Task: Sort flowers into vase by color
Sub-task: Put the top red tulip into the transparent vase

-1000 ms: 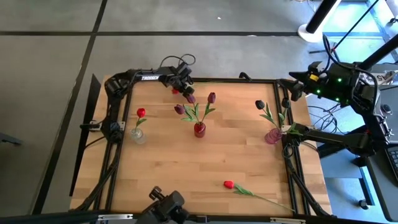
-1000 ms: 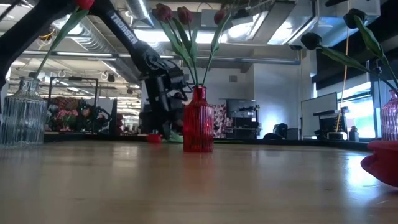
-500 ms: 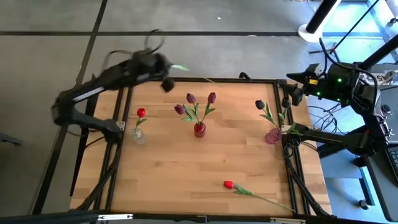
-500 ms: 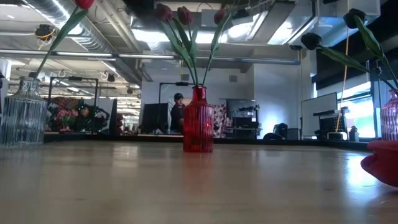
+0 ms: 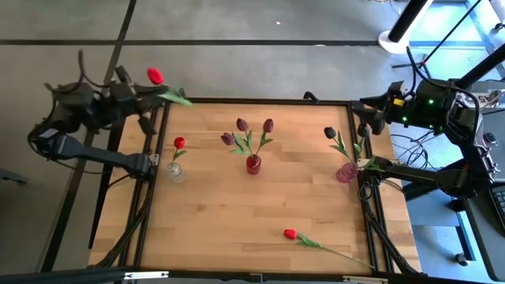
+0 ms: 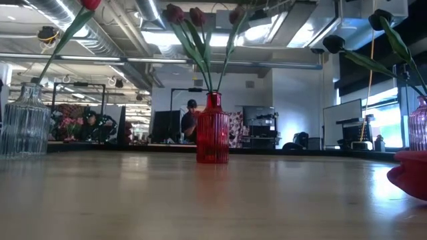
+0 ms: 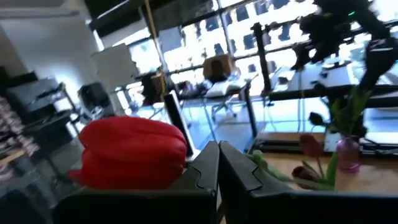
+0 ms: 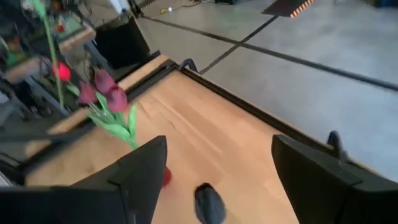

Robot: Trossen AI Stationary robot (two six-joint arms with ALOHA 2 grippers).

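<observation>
My left gripper (image 5: 148, 98) is raised beyond the table's far left corner, shut on a red tulip (image 5: 155, 76). In the left wrist view the tulip's red head (image 7: 134, 152) fills the space beside the fingers. A clear vase (image 5: 175, 170) holds one red tulip, a red vase (image 5: 253, 164) holds three maroon tulips, and a pink vase (image 5: 346, 172) holds two near-black tulips (image 5: 330, 132). Another red tulip (image 5: 290, 233) lies flat near the table's near edge. My right gripper (image 8: 217, 177) hangs open over the far right corner, touching nothing. My left gripper pinches the tulip's green stem (image 7: 260, 164) between its two shut fingers, just below the head. The fingers point level and lie across the stem, with the head on one side and the leafy stem (image 5: 178, 99) on the other. The flower is lifted clear of the table.
A black frame (image 5: 237, 101) runs round the wooden table. The three vases stand in a row across its middle, the clear vase (image 6: 23, 123) and the red vase (image 6: 213, 130) also in the low view. A person stands in the room behind the table.
My left gripper has risen from the table's far edge, near the red vase, and swung toward the table's left, out past the far left corner, tipping up to level. The red tulip has gone with it and is now lifted clear of the table.
</observation>
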